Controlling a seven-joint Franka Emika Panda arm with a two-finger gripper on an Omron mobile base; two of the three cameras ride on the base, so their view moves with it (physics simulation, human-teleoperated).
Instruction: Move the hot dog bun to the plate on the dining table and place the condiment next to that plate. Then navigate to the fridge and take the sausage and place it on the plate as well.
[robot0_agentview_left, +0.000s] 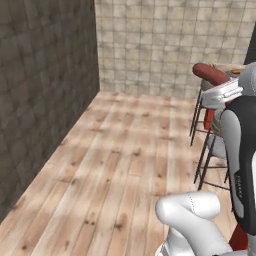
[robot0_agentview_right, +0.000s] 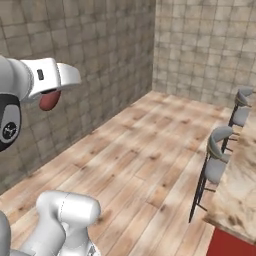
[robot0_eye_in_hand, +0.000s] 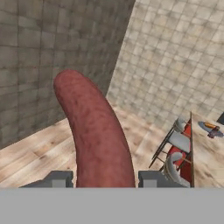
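Note:
My gripper (robot0_eye_in_hand: 105, 179) is shut on the sausage (robot0_eye_in_hand: 98, 135), a curved reddish-brown piece that rises between the two finger tips (robot0_eye_in_hand: 59, 178). From the left base view the sausage (robot0_agentview_left: 210, 73) sticks out up and to the left of the hand, high over the stools. From the right base view its rounded end (robot0_agentview_right: 49, 100) hangs under the white hand. Far off at the hand view's right lies the dining table (robot0_eye_in_hand: 205, 148), with the blue-grey plate (robot0_eye_in_hand: 203, 125) on it. A small orange bun (robot0_eye_in_hand: 211, 126) lies on the plate, with a dark condiment bottle (robot0_eye_in_hand: 213, 133) beside it.
Grey-seated metal stools (robot0_agentview_right: 217, 155) (robot0_agentview_left: 205, 115) line the table's near side. The marbled table top (robot0_agentview_right: 240, 185) runs along the right over a red base (robot0_agentview_right: 230, 245). Tiled walls (robot0_agentview_left: 45, 85) close the left and back. Wooden floor (robot0_agentview_left: 120, 165) lies open in the middle.

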